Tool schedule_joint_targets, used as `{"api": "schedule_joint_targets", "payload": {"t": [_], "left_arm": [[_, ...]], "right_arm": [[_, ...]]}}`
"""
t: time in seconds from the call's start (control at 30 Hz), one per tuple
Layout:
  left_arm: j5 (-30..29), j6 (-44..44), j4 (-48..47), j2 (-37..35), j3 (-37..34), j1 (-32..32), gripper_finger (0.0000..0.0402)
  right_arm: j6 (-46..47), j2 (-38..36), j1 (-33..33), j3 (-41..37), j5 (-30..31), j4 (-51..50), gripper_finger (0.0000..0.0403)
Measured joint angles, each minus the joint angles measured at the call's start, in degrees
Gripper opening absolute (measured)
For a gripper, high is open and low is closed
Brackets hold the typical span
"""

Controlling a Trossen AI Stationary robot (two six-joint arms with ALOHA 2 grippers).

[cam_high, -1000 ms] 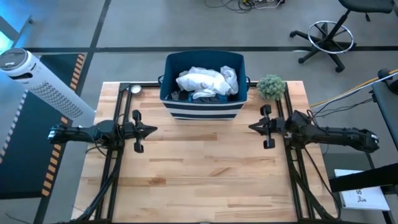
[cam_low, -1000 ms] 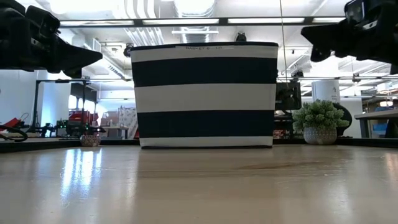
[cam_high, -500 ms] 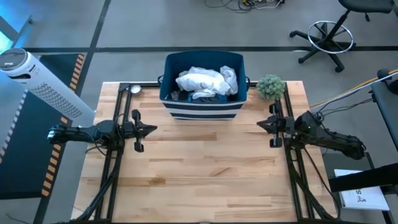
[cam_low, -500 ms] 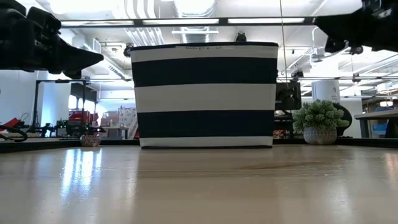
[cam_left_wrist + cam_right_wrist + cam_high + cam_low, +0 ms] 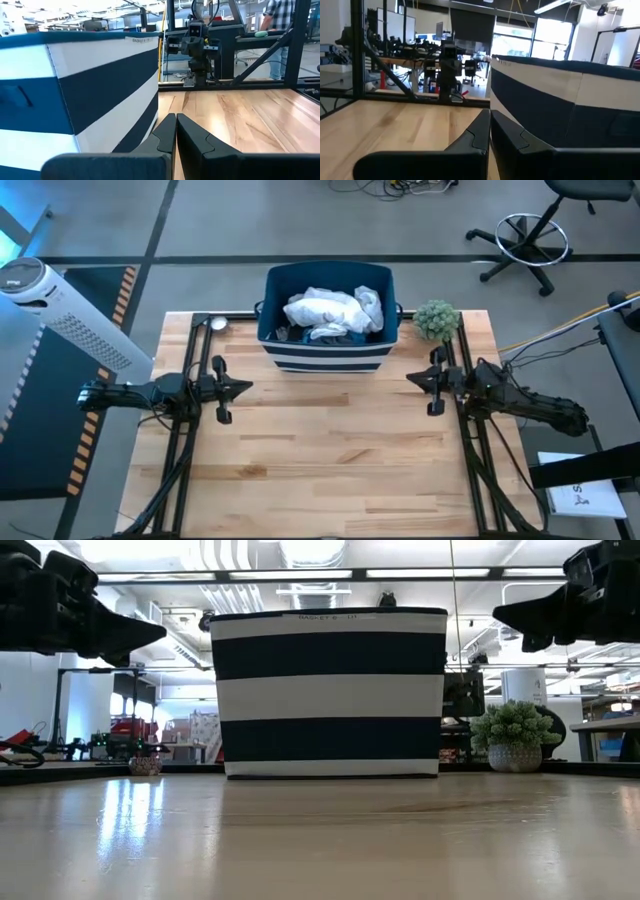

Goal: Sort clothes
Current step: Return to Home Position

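The clothes lie piled in the navy bin with white stripes [image 5: 325,352] at the table's far middle. White pieces [image 5: 325,310] lie on top and a dark piece [image 5: 340,337] shows under them. The bin hides them in the low view [image 5: 330,690]. My left gripper [image 5: 248,388] is shut and empty, above the table left of the bin, pointing toward the table's right; it also shows in its wrist view [image 5: 176,116]. My right gripper [image 5: 408,380] is shut and empty, right of the bin, pointing toward the table's left; it also shows in its wrist view [image 5: 489,112].
A small green plant [image 5: 436,319] stands at the far right, beside the bin. Black frame rails [image 5: 190,440] run along both table sides. A white cylinder [image 5: 60,310] stands off the table's left. Bare wood [image 5: 330,450] lies between the arms and toward the near edge.
My right gripper drew back toward the table's right edge and rose. It then came down again and a little toward the middle, staying shut. Its arm is now more folded.
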Motion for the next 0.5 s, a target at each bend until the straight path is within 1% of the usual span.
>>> {"api": "schedule_joint_targets", "payload": {"t": [0.13, 0.43, 0.5], "left_arm": [[0.0, 0.0, 0.1, 0.0, 0.0, 0.0, 0.0], [0.0, -0.2, 0.8, 0.3, -0.1, 0.0, 0.0], [0.0, -0.1, 0.8, 0.3, -0.1, 0.0, 0.0002]], "right_arm": [[0.0, -0.2, 0.0, 0.0, 0.0, -0.5, 0.0], [0.2, 0.2, 0.0, 0.0, 0.0, -7.3, 0.0], [0.2, 0.3, 0.0, 0.0, 0.0, -7.5, 0.0]]}}
